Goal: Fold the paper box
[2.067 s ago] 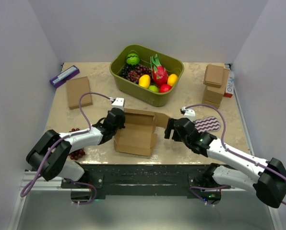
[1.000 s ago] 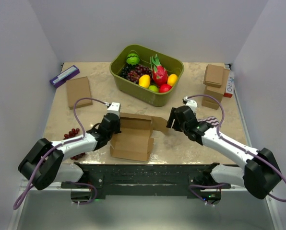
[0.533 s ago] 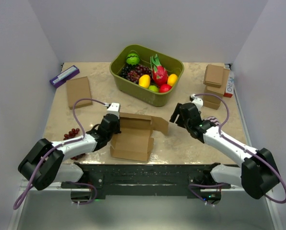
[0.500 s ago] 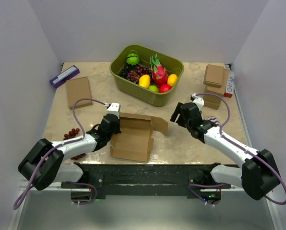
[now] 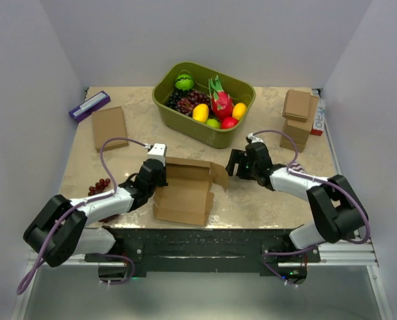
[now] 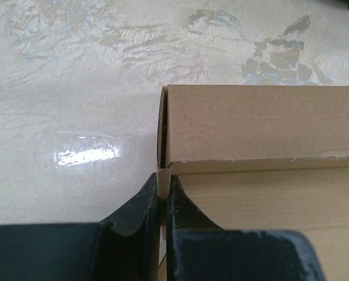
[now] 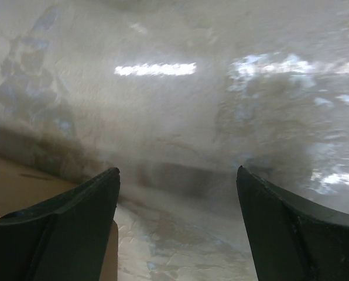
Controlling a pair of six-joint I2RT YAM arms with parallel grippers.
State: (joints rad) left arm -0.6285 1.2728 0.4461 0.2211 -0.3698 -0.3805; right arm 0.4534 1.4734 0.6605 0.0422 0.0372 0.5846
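box place: the paper box point(image 5: 184, 193) lies on the table point(image 5: 272, 203), close to the 6 o'clock edge, between the two arms.
box axis: the long axis goes from 9 o'clock to 3 o'clock, with the 3 o'clock end a little nearer to the arm bases. the open side looks up and the back wall stands upright on the 12 o'clock side.
flap: the right flap point(image 5: 219, 175) sticks out at the 3 o'clock end of the back wall.
left gripper: the left gripper point(image 5: 160, 175) is at the 10 o'clock corner of the box, its fingers pressed together on the thin side wall.
right gripper: the right gripper point(image 5: 232, 167) is just beside the flap at 3 o'clock, fingers wide apart, holding nothing.
change: half a second ago the right gripper was farther toward 3 o'clock, apart from the flap; now it is near it again. two seconds ago the flap reached farther toward 3 o'clock. the left grip is the same.
left wrist only: the cardboard edge is squeezed between the two dark fingers point(image 6: 133, 205); from above the gripper body hides this.
right wrist only: blurred; table shows between the fingers point(image 7: 63, 222), with brown cardboard at 8 o'clock.
top view only: a green bin point(image 5: 188, 122) of fruit at 12 o'clock from the box, and stacked small boxes point(image 5: 296, 119) at 2 o'clock.
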